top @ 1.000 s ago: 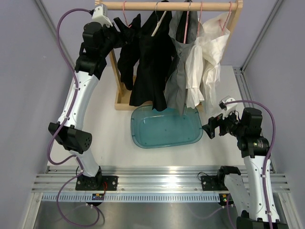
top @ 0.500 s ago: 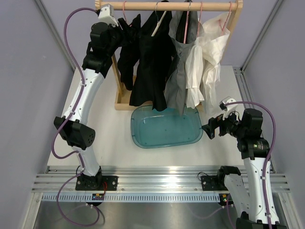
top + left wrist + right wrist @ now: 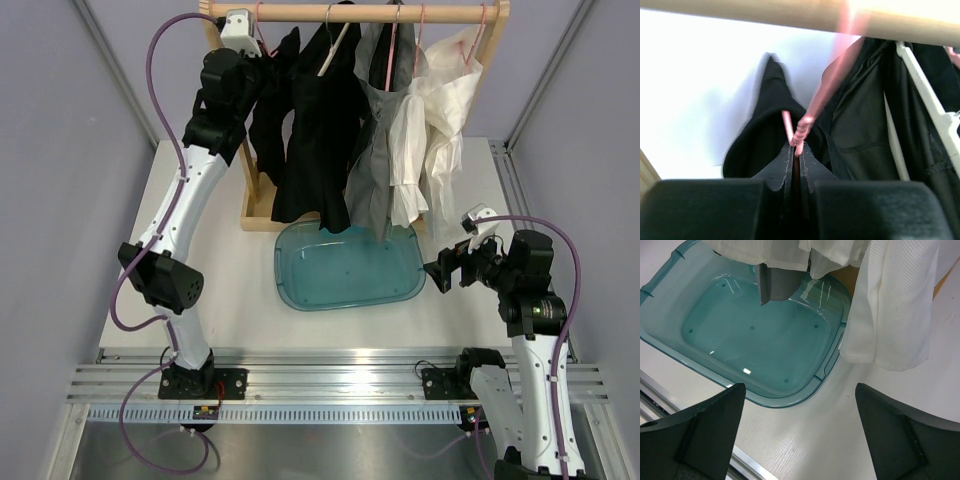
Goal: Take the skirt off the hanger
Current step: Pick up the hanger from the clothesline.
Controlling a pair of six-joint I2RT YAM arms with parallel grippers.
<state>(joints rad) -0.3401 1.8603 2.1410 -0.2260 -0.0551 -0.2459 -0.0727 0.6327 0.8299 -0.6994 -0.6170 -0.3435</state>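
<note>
The grey pleated skirt (image 3: 373, 172) hangs from a pink hanger (image 3: 390, 55) in the middle of the wooden rail (image 3: 350, 13); its hem (image 3: 774, 284) dips over the teal tub. My left gripper (image 3: 256, 46) is up at the rail's left end, well left of the skirt. It is shut (image 3: 796, 150) on the thin pink hanger wire (image 3: 806, 121) that carries a black garment (image 3: 765, 130). My right gripper (image 3: 441, 270) stands open (image 3: 800, 435) low over the table, right of the tub and holding nothing.
The teal tub (image 3: 300, 292) sits under the rack, its near corner (image 3: 829, 371) before my right gripper. Black garments (image 3: 315, 130) hang left of the skirt, white ones (image 3: 440, 110) (image 3: 895, 305) right of it. The rack's wooden post (image 3: 243, 150) stands beside my left arm.
My left arm has barely moved at the rail's left end, and its jaws have closed on the pink hanger wire. The right arm has not moved.
</note>
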